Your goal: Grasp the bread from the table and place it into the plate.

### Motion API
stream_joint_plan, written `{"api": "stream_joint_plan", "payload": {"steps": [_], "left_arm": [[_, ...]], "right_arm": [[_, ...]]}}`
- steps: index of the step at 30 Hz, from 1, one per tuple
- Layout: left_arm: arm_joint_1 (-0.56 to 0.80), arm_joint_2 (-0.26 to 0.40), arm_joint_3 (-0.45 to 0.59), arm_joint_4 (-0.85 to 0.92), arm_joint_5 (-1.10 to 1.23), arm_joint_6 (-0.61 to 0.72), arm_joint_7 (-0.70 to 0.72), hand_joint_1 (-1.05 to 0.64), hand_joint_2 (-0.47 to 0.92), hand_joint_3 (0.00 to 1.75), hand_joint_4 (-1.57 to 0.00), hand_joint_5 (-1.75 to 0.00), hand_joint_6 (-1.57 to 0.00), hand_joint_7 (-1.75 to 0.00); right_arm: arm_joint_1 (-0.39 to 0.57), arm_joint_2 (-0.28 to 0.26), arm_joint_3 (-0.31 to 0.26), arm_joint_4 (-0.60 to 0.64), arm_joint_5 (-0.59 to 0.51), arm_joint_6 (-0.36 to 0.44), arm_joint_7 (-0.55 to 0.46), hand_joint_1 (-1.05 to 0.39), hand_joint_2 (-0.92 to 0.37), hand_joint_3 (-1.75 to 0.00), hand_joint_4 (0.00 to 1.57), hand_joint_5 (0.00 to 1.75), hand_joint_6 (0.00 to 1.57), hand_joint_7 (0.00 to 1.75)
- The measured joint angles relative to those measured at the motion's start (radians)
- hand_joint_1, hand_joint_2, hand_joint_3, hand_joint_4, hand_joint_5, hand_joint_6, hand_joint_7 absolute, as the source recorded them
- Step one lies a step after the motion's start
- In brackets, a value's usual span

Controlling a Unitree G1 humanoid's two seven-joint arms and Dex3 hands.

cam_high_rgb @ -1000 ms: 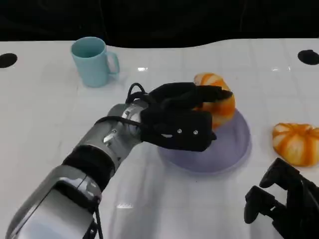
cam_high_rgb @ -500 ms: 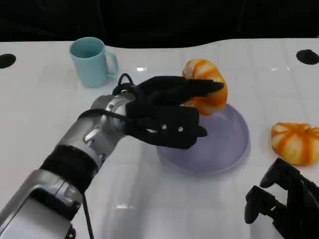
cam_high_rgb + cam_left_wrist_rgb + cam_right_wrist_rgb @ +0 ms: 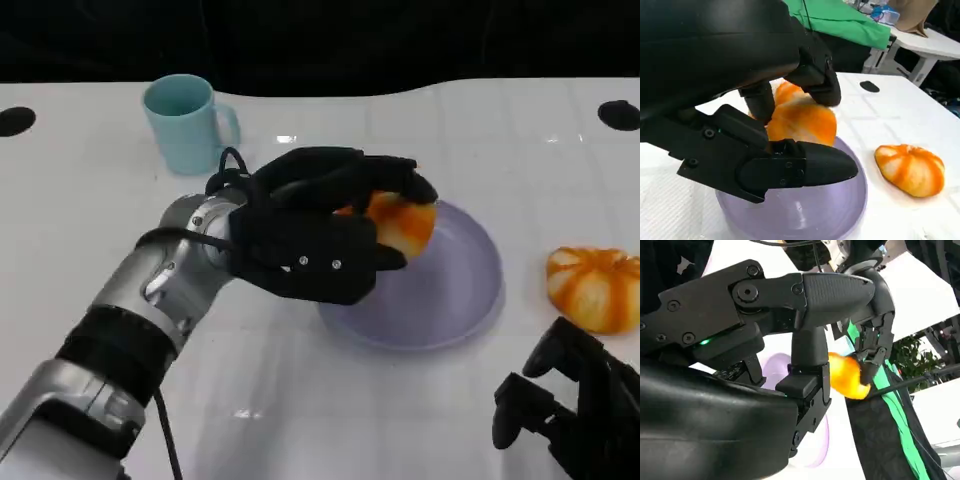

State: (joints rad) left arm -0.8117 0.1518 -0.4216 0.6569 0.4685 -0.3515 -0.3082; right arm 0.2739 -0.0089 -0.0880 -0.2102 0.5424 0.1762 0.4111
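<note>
My left hand (image 3: pixel 315 235) grips an orange-and-white bread roll (image 3: pixel 405 222) over the far left part of the purple plate (image 3: pixel 450 290). In the left wrist view the fingers (image 3: pixel 812 75) curl over the roll (image 3: pixel 802 122), which sits just above the plate (image 3: pixel 805 215). Whether the roll touches the plate I cannot tell. A second roll (image 3: pixel 592 285) lies on the table to the right of the plate, also seen as the second roll (image 3: pixel 911 169). My right hand (image 3: pixel 570 410) rests at the near right with fingers apart, holding nothing. The right wrist view shows the held roll (image 3: pixel 847 374) past my right hand (image 3: pixel 765 340).
A light blue mug (image 3: pixel 187 122) stands at the back left of the white table (image 3: pixel 300 400). Dark round holes mark the table's far corners (image 3: pixel 618 113). Beyond the table hang green and black cloth (image 3: pixel 840 22).
My left hand has drawn back to the left with the roll, lifting it a little and then lowering it over the plate's left part. The right hand has stayed put.
</note>
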Motion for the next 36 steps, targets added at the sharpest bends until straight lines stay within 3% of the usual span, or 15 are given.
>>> {"api": "stream_joint_plan", "payload": {"steps": [8, 10, 11, 13, 16, 18, 20, 22, 24, 26, 29, 31, 33, 34, 36], "left_arm": [[-0.002, -0.024, -0.006, 0.036, 0.001, 0.000, 0.003, -0.84, 0.92, 0.46, -0.19, -1.75, -0.31, -1.60], [-0.003, -0.026, -0.006, 0.039, 0.001, -0.001, 0.003, -0.83, 0.92, 0.45, -0.18, -1.67, -0.19, -1.47], [-0.003, -0.026, -0.006, 0.041, 0.001, -0.001, 0.003, -0.83, 0.92, 0.44, -0.21, -1.54, -0.19, -1.30], [-0.004, -0.027, -0.006, 0.048, -0.002, -0.007, 0.003, -0.82, 0.92, 0.42, -0.25, -1.51, -0.19, -1.06], [-0.006, -0.029, -0.006, 0.060, -0.006, -0.018, 0.003, -0.82, 0.92, 0.42, -0.25, -1.49, -0.21, -0.95], [-0.008, -0.030, -0.006, 0.066, -0.006, -0.022, 0.002, -0.83, 0.92, 0.44, -0.26, -1.44, -0.30, -0.70], [-0.011, -0.028, -0.007, 0.067, -0.005, -0.033, 0.002, -0.84, 0.92, 0.43, -0.16, -1.67, -0.62, -0.53], [-0.016, -0.027, -0.008, 0.067, -0.005, -0.037, 0.002, -0.86, 0.92, 0.43, -0.07, -1.67, -0.87, -0.49], [-0.018, -0.026, -0.008, 0.067, -0.005, -0.042, 0.002, -0.86, 0.92, 0.43, -0.06, -1.56, -0.94, -0.53], [-0.018, -0.026, -0.008, 0.068, -0.005, -0.049, 0.002, -0.87, 0.92, 0.45, -0.13, -1.40, -0.89, -0.72], [-0.018, -0.024, -0.008, 0.069, -0.005, -0.058, 0.002, -0.87, 0.92, 0.46, -0.35, -1.20, -0.72, -0.92], [-0.018, -0.021, -0.007, 0.070, -0.005, -0.065, 0.001, -0.87, 0.92, 0.45, -0.44, -1.17, -0.64, -0.96], [-0.019, -0.020, -0.006, 0.070, -0.008, -0.066, -0.008, -0.86, 0.92, 0.44, -0.53, -1.36, -0.51, -0.80], [-0.019, -0.020, -0.006, 0.070, -0.011, -0.065, -0.018, -0.87, 0.92, 0.44, -0.51, -1.48, -0.46, -0.63], [-0.020, -0.019, -0.003, 0.069, -0.018, -0.062, -0.037, -0.87, 0.92, 0.44, -0.49, -1.55, -0.44, -0.53]], "right_arm": [[0.000, 0.000, 0.003, 0.000, -0.001, 0.000, 0.000, -0.56, -0.92, -0.41, 0.74, 1.75, 0.54, 1.62], [0.000, 0.000, 0.003, 0.000, -0.001, 0.000, 0.000, -0.56, -0.92, -0.41, 0.73, 1.75, 0.54, 1.62], [0.000, 0.000, 0.003, 0.000, -0.001, 0.000, 0.000, -0.56, -0.92, -0.41, 0.73, 1.75, 0.54, 1.61], [0.000, 0.000, 0.003, -0.001, -0.001, 0.000, -0.001, -0.55, -0.92, -0.41, 0.73, 1.75, 0.54, 1.61], [0.000, 0.000, 0.003, -0.002, -0.001, 0.000, -0.001, -0.55, -0.92, -0.41, 0.72, 1.75, 0.54, 1.61], [0.000, 0.000, 0.003, -0.002, -0.001, 0.000, -0.001, -0.55, -0.92, -0.40, 0.73, 1.75, 0.55, 1.61], [0.000, -0.001, 0.003, -0.002, -0.001, 0.000, 0.000, -0.55, -0.92, -0.40, 0.73, 1.75, 0.55, 1.61], [0.000, -0.001, 0.003, -0.002, -0.001, 0.000, 0.000, -0.56, -0.92, -0.40, 0.73, 1.75, 0.54, 1.61], [0.000, -0.001, 0.003, -0.002, -0.001, 0.000, 0.000, -0.56, -0.92, -0.40, 0.73, 1.75, 0.54, 1.61], [0.000, -0.002, 0.003, -0.002, -0.001, 0.000, 0.000, -0.56, -0.92, -0.40, 0.73, 1.75, 0.54, 1.61], [0.000, -0.002, 0.003, -0.002, 0.000, 0.001, 0.000, -0.55, -0.92, -0.40, 0.72, 1.75, 0.54, 1.61], [0.000, -0.002, 0.003, -0.002, 0.000, 0.001, 0.000, -0.55, -0.92, -0.41, 0.72, 1.75, 0.54, 1.61], [0.000, -0.003, 0.003, -0.002, 0.000, 0.001, 0.001, -0.55, -0.92, -0.41, 0.72, 1.75, 0.54, 1.61], [0.000, -0.003, 0.003, -0.002, 0.000, 0.001, 0.001, -0.55, -0.92, -0.41, 0.72, 1.75, 0.54, 1.61], [0.000, -0.003, 0.003, -0.002, 0.000, 0.001, 0.001, -0.55, -0.92, -0.41, 0.72, 1.75, 0.54, 1.61]]}}
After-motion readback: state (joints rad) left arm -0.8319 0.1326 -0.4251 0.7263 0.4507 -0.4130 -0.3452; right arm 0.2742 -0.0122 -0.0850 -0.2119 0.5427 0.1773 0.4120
